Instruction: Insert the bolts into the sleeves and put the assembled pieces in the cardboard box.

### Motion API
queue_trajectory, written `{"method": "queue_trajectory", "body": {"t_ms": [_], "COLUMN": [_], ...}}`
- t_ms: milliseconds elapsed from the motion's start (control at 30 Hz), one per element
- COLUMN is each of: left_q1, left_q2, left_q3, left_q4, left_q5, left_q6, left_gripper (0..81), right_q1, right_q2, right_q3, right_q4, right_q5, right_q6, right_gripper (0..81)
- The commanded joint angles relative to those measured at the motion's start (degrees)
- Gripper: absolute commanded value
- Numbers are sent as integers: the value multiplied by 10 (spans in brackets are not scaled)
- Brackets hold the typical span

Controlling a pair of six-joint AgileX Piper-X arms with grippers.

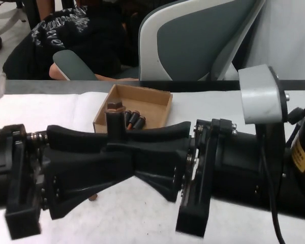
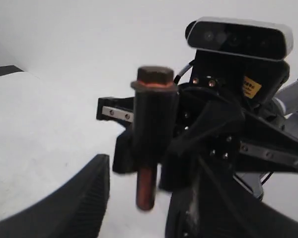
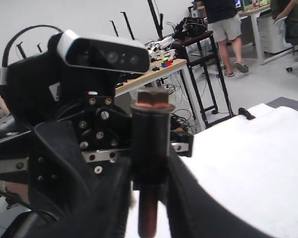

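The bolt (image 2: 153,82) stands upright, its hexagonal head on top and its shank passed through the black sleeve (image 2: 154,134). The coppery end of the shank comes out below the sleeve, so this insertion looks complete to me. The pair hangs in the air above the bench (image 1: 51,109), between the two arms and on the arms' side of the cardboard box (image 1: 142,90).

The right gripper (image 3: 149,183) is clamped on the sleeve from both sides, around its lower part. I think this grip is chosen because it leaves the top of the sleeve free. The head of the bolt can then rest on the sleeve's rim, and gravity holds the bolt in place.

The left gripper (image 2: 139,186) faces it from the opposite side. Its jaws stand apart, with white bench showing between one finger and the shank, so it seems to hold nothing.

Inside the box, a few assembled pieces (image 1: 134,119) lie side by side near its front wall. The box is near the held pair, so I judge the carry that remains to be short, and there is bare floor in the box for one more piece.
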Motion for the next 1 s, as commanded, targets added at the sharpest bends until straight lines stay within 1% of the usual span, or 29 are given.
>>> {"method": "queue_trajectory", "body": {"t_ms": [0, 133, 200, 400, 467, 567, 633, 700, 767, 800, 867, 967], "left_q1": [0, 0, 0, 0, 0, 0, 0, 0, 0, 0, 0, 0], "left_q2": [1, 1, 1, 1, 1, 1, -2, -10, -18, -24, -38, -67], "left_q3": [1, 1, 1, 1, 1, 1, 1, 1, 1, 1, 1, 1], "left_q4": [24, 60, 75, 78, 79, 95, 106, 115, 122, 125, 125, 151], "left_q5": [-24, -60, -67, -81, -90, -127, -134, -134, -134, -136, -151, -221], "left_q6": [16, 49, 67, 68, 68, 70, 83, 101, 125, 137, 145, 145], "left_gripper": [486, 486, 480, 399, 392, 376, 303, 190, 57, 8, 6, 8], "right_q1": [-31, -69, -95, -171, -190, -208, -216, -220, -222, -222, -223, -225], "right_q2": [-9, -9, -7, 20, 42, 88, 121, 156, 197, 217, 257, 316], "right_q3": [-34, -72, -91, -138, -158, -195, -222, -252, -286, -300, -337, -399], "right_q4": [16, 116, 165, 275, 314, 356, 383, 406, 432, 441, 460, 497], "right_q5": [-9, -9, -8, -9, -12, -31, -44, -52, -52, -52, -52, -52], "right_q6": [0, -10, -18, -12, -12, -12, -12, -12, -12, -12, -12, -12], "right_gripper": [2, 2, 2, 2, 2, 2, 2, 2, 2, 2, 2, 2]}}
